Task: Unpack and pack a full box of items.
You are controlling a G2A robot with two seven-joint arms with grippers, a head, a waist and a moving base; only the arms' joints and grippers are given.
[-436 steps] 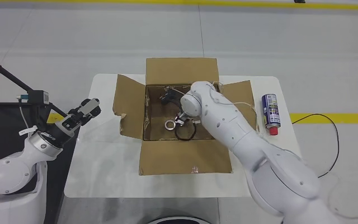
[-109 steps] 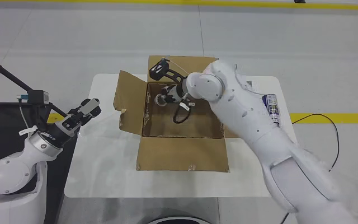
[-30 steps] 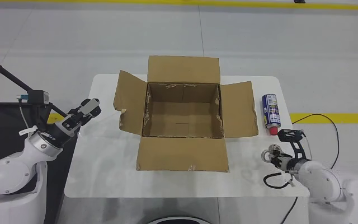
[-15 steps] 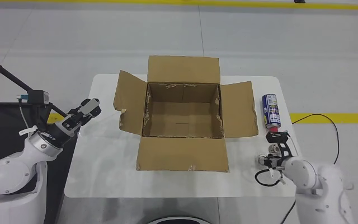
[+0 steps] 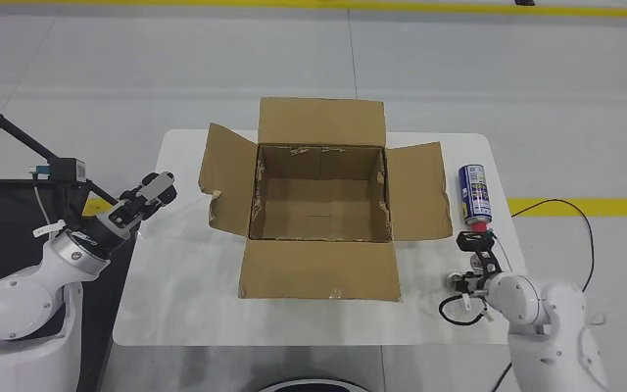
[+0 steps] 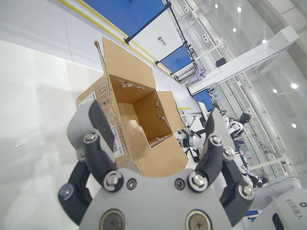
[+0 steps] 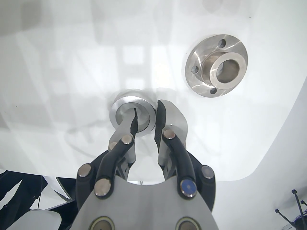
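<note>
The brown cardboard box [image 5: 320, 269] stands open in the middle of the white table [image 5: 176, 294], all flaps out and its floor bare. My right gripper [image 7: 146, 111] is low over the table's near right corner, opening around the wall of a silver metal ring [image 7: 120, 107], one finger inside the bore. From above, the right gripper [image 5: 462, 283] has a black loop [image 5: 449, 312] beside it. A second silver flange [image 7: 216, 65] lies flat nearby. My left gripper [image 6: 153, 111] hangs open and empty off the table's left side, seen from above as the left gripper [image 5: 160, 184], facing the box [image 6: 134, 111].
A blue spray can with a red cap [image 5: 474, 193] lies on the table to the right of the box's right flap [image 5: 419, 191]. The table's rounded near corner [image 7: 268, 159] is close to the right gripper. Bare tabletop lies left of the box.
The right arm has shifted a little leftward over the near right corner, carrying the ring and black loop. The left arm and the box have stayed put.
</note>
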